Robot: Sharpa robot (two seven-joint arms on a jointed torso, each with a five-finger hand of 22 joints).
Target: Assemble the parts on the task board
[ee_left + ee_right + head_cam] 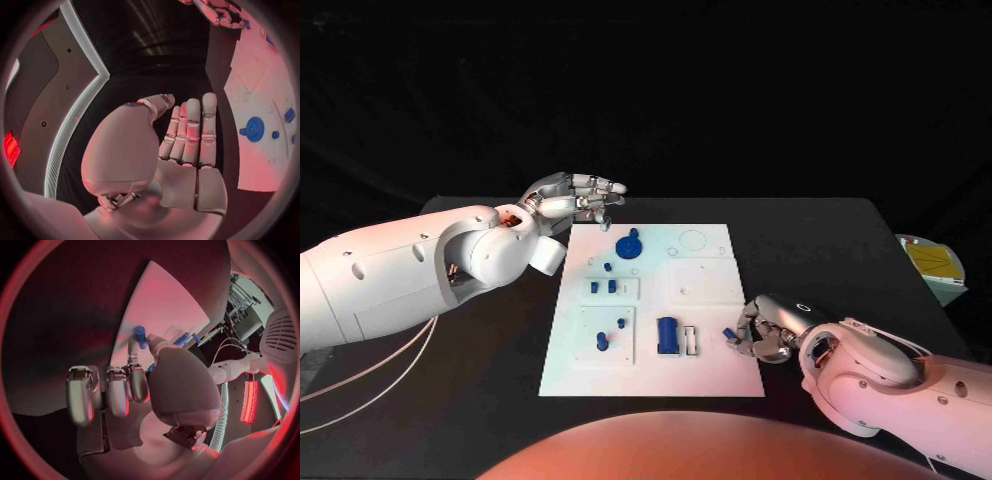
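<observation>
1. Your left hand (pixel 577 199) hovers above the far left corner of the task board (pixel 711 375), fingers straight, side by side, holding nothing.
2. Your right hand (pixel 764 330) sits at the board's right edge, fingers curled around a small blue part (pixel 730 334).
3. A round blue part (pixel 629 246) lies on the board near the left hand.

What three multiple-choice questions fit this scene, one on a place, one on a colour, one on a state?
1. Where is the right hand?
A. At the task board's near right edge
B. Beyond its far edge
C. Off the table

2. What colour are the parts?
A. Grey
B. Blue
C. Green

3. What is the left hand doing?
A. Holding a part
B. Pressing the board
C. Holding nothing

Answers: 1 A, it sits beside that edge; 2 B, every piece is blue; 3 C, its fingers are straight and bare.
</observation>
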